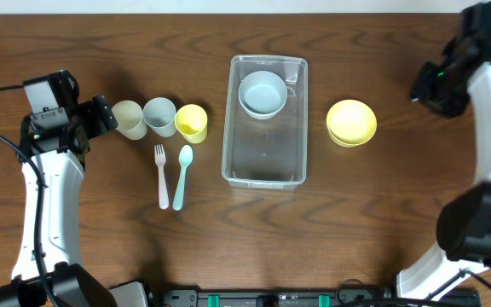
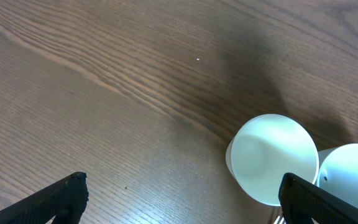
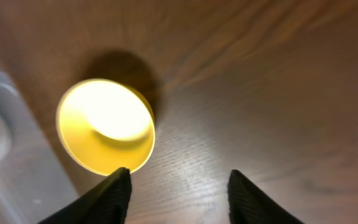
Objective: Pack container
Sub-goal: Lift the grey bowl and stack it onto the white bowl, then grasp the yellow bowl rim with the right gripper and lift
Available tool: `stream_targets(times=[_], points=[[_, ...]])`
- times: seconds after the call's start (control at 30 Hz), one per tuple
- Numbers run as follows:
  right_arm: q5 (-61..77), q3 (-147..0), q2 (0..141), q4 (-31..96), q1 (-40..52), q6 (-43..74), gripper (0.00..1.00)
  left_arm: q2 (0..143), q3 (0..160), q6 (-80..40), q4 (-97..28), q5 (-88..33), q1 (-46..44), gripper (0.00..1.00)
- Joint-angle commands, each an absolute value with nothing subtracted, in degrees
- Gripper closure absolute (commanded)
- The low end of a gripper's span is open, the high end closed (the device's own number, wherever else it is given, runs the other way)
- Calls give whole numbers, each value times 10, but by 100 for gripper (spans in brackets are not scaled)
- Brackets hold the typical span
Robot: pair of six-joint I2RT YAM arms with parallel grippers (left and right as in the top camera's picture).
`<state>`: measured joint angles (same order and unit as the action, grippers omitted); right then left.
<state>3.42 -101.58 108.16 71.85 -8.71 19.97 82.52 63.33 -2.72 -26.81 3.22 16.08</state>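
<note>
The clear plastic container (image 1: 265, 166) lies in the middle of the table with a pale blue bowl (image 1: 262, 92) inside its far end. A yellow bowl (image 1: 351, 122) sits to its right and shows in the right wrist view (image 3: 105, 126). A cream cup (image 1: 128, 118), a pale blue cup (image 1: 159, 116) and a yellow cup (image 1: 192, 123) stand in a row to its left. A white fork (image 1: 162, 176) and a pale blue spoon (image 1: 181, 176) lie below them. My left gripper (image 2: 182, 199) is open and empty, left of the cream cup (image 2: 272, 158). My right gripper (image 3: 178, 193) is open and empty, right of the yellow bowl.
The container's corner shows at the left edge of the right wrist view (image 3: 5, 143). Bare wood table lies around the objects. The arm bases stand at the table's lower left and lower right.
</note>
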Motion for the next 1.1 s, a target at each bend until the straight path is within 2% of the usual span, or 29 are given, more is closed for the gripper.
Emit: stream_targets(times=[0.0, 0.17, 0.4, 0.5, 0.67, 0.7, 0.77, 0.8, 0.97, 1.07], points=[[50, -953, 1091, 685, -51, 197, 44, 827, 644, -19, -270, 37, 163, 2], [9, -858, 1093, 612, -13, 218, 34, 827, 644, -19, -270, 37, 163, 2], [10, -784, 1105, 528, -11, 231, 35, 827, 644, -19, -269, 37, 163, 2], [37, -778, 1119, 500, -11, 238, 44, 827, 644, -19, -269, 37, 163, 2], [62, -778, 1148, 461, -10, 250, 67, 827, 644, -19, -269, 37, 163, 2], [62, -778, 1152, 456, -10, 253, 74, 827, 644, -19, -270, 37, 163, 2], [58, -779, 1152, 454, -11, 253, 95, 827, 644, -19, -270, 37, 163, 2], [50, -783, 1148, 457, -12, 253, 99, 827, 644, -19, -270, 37, 163, 2], [-8, -855, 1112, 512, -8, 253, 99, 827, 644, -19, -269, 37, 163, 2], [-28, -953, 1074, 557, 7, 250, 99, 827, 644, -19, -269, 37, 163, 2]])
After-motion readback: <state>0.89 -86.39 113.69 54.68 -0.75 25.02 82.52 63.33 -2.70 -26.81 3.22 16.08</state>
